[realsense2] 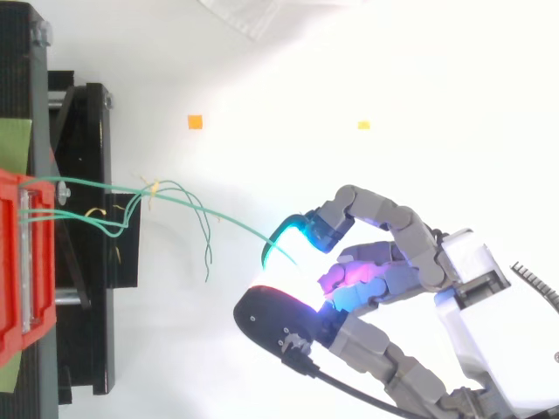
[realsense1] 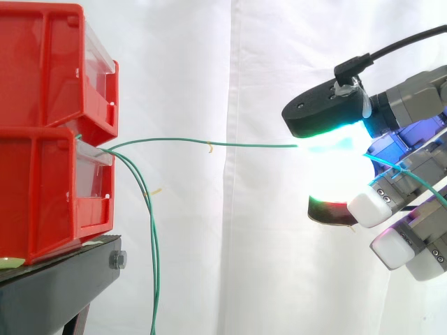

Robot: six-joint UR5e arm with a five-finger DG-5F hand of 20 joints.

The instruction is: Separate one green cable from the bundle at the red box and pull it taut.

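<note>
Two red bins are stacked at the left, an upper bin and a lower bin. A bundle of thin green cables comes out of the lower bin's front. One green cable runs almost level and nearly straight from the bin to the hand at the right. The hand's glowing fingertips are closed on that cable, and its tail trails across the lower fingers. Two other green cables hang down beside the stand. From above, the held cable leads to the hand.
The bins rest on a black stand before a white curtain. Small yellow ties sit on the cables. Loose cable loops lie between stand and hand. An orange mark and a yellow mark lie on the white floor.
</note>
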